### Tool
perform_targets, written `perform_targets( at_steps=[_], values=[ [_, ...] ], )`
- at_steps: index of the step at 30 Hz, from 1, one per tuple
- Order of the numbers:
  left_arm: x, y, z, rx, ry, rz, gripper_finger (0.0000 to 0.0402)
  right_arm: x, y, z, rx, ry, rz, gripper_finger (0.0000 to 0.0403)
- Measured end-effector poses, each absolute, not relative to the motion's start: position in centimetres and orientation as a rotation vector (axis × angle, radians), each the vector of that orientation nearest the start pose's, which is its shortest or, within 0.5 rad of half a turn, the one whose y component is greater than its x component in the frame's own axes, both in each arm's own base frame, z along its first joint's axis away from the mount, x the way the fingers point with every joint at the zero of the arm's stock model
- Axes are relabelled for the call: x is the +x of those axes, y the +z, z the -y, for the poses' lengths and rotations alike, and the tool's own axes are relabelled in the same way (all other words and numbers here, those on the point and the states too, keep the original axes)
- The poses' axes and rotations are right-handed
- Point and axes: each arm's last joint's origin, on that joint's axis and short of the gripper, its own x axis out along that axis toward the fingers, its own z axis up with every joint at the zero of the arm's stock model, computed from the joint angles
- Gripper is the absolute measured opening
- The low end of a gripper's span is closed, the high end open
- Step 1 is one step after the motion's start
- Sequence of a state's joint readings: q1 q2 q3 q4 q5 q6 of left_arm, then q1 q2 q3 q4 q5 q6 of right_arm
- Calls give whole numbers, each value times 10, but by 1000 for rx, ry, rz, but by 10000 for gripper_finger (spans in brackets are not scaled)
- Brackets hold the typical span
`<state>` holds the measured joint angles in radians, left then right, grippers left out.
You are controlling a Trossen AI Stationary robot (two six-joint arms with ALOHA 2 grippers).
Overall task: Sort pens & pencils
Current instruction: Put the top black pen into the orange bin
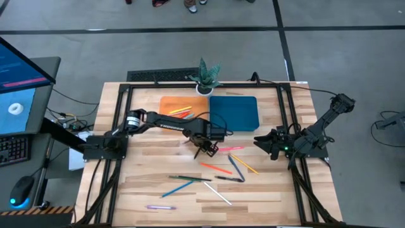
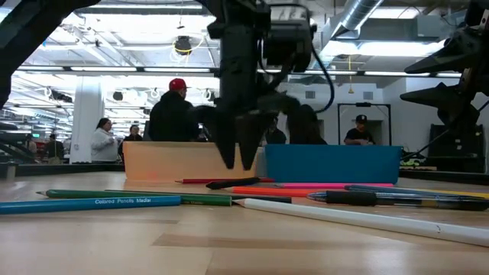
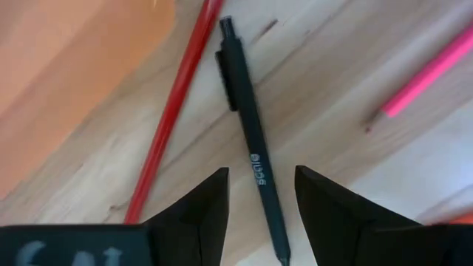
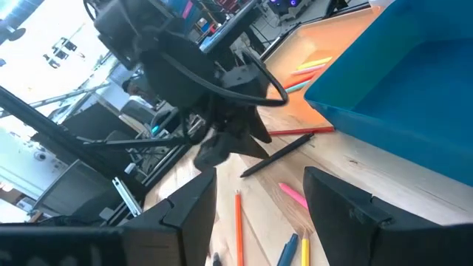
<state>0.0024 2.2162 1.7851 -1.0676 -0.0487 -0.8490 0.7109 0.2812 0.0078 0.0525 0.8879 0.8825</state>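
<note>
Orange tray (image 1: 172,103) held several pencils (image 1: 180,111); blue tray (image 1: 235,114) lay bare. Left claw (image 1: 204,149) hung spread over a black pen (image 3: 253,140).

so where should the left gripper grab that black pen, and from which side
Probably mid-barrel, from straight above. The black pen lies flat on the table, and the open left gripper already straddles its barrel near the printed lettering. The fingers cross the pen's length, so closing should pinch its narrow width. The red pencil lies close alongside, outside the fingers, so keep the descent vertical.
</note>
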Motion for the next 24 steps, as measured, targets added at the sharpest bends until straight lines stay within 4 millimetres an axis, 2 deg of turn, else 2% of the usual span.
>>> perform_targets(
  at_steps=[10, 18, 24],
  values=[
    [434, 155, -4, -664, 657, -1374, 144, 92, 150, -50, 719, -230, -66, 225],
    [436, 143, -3, -673, 631, -1396, 112, 92, 150, -50, 719, -230, -66, 225],
    [436, 142, -2, -667, 637, -1396, 91, 92, 150, -50, 719, -230, -66, 225]
  ],
)
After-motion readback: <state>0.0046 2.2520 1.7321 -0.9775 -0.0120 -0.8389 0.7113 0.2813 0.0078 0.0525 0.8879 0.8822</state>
